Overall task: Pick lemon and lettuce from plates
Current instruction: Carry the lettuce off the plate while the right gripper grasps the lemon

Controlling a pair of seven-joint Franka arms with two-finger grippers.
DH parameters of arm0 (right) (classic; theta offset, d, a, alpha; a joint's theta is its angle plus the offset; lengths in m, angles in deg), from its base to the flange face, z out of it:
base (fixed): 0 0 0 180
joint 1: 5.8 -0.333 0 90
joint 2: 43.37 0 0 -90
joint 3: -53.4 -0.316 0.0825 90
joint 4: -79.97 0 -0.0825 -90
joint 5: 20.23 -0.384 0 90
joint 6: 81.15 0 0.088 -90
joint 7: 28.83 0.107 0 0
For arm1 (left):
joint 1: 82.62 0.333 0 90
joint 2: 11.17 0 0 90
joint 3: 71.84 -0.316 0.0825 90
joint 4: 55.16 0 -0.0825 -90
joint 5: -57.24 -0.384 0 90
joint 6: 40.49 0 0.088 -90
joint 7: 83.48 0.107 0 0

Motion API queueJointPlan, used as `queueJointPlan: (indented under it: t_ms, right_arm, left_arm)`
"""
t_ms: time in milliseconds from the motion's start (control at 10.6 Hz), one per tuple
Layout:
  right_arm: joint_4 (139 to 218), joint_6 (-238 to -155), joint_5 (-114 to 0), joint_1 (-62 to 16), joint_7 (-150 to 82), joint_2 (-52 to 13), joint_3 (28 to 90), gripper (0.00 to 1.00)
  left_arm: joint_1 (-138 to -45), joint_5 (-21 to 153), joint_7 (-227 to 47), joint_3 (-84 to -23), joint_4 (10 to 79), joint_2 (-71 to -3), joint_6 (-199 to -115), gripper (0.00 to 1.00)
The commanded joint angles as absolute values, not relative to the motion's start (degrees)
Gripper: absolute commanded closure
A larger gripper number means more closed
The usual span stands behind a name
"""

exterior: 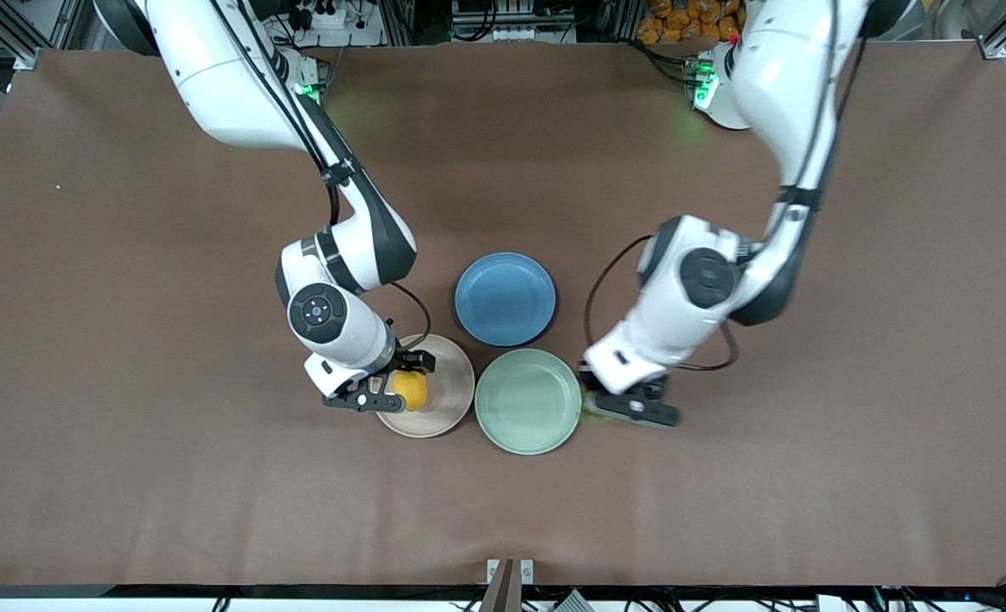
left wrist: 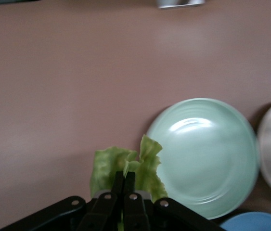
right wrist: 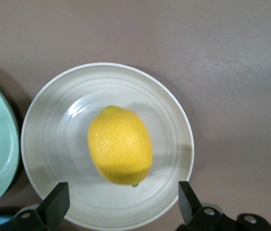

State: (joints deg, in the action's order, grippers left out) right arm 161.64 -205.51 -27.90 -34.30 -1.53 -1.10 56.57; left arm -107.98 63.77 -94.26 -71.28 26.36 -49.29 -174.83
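Observation:
The lemon (exterior: 410, 391) lies on the beige-pink plate (exterior: 448, 374); in the right wrist view the lemon (right wrist: 121, 147) sits mid-plate (right wrist: 48, 144). My right gripper (exterior: 397, 382) is open just over this plate (right wrist: 121, 199), one finger on each side of the lemon, not touching it. My left gripper (exterior: 635, 408) is shut on the lettuce (left wrist: 109, 166), held well above the table beside the mint green plate (exterior: 527, 401) at its rim toward the left arm's end. A green edge of the lettuce (exterior: 592, 414) shows there. The mint plate (left wrist: 207, 154) is bare.
A bare blue plate (exterior: 505, 297) lies farther from the front camera, touching distance from both other plates. The brown table (exterior: 214, 476) stretches wide around the three plates. A metal bracket (exterior: 510, 571) sits at the table's near edge.

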Motion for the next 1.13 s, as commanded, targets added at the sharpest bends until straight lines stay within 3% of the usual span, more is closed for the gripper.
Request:
queueJointPlan:
  t_ms: [0, 470, 658, 846, 940, 1034]
  right_arm:
    - [160.7, -209.9, -28.2, -34.6, -1.2, 1.9, 56.8, 0.00]
    - [160.2, -214.8, -28.1, -34.8, -1.5, 5.1, 56.8, 0.00]
    - [160.1, -216.0, -28.0, -35.0, -1.5, 5.8, 56.8, 0.00]
    - [160.0, -217.4, -28.0, -35.1, -1.4, 6.8, 56.8, 0.00]
    - [160.0, -218.0, -28.0, -35.3, -1.3, 7.2, 56.8, 0.00]
    - [160.0, -218.2, -28.0, -35.4, -1.3, 7.3, 56.8, 0.00]
  left_arm:
    - [-99.7, 63.7, -90.4, -71.0, 30.0, -48.2, -171.5, 1.00]
    - [-88.4, 61.4, -83.6, -71.0, 33.7, -49.9, -171.5, 1.00]
    - [-88.1, 58.7, -83.0, -71.0, 34.6, -50.1, -171.5, 0.98]
    - [-88.0, 58.7, -83.1, -71.0, 34.7, -51.3, -171.5, 0.78]
    - [-88.0, 58.6, -83.0, -71.0, 34.5, -51.4, -171.5, 0.30]
    - [-88.5, 58.6, -83.6, -71.1, 34.4, -51.2, -171.5, 0.00]
